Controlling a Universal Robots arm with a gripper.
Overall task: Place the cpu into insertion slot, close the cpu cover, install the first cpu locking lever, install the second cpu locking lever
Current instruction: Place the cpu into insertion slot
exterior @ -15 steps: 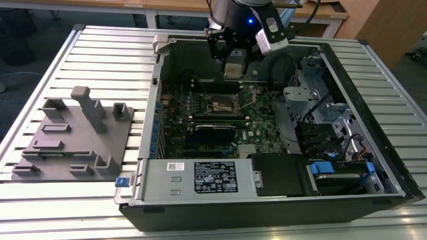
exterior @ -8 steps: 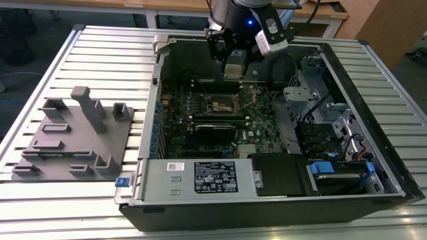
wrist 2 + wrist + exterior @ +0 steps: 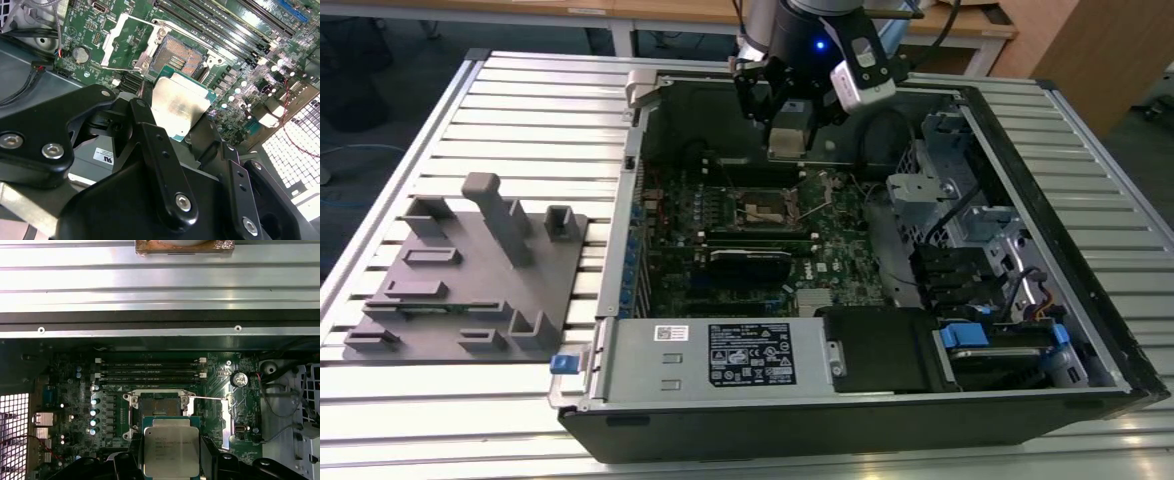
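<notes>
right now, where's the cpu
In the first wrist view the cpu is clamped in the gripper, held above the board just short of the open insertion slot, not yet seated.

The gripper [image 3: 787, 138] hangs pointing down, clamped on the cpu [image 3: 171, 450].

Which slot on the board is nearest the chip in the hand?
The square insertion slot, contacts exposed, right by the held cpu; the long memory slots lie beyond it.

A ribbed metal table [image 3: 520, 90] stands before a wooden desk [image 3: 667, 10] and cabinet [image 3: 1087, 50], on dark floor [image 3: 374, 130].
</notes>
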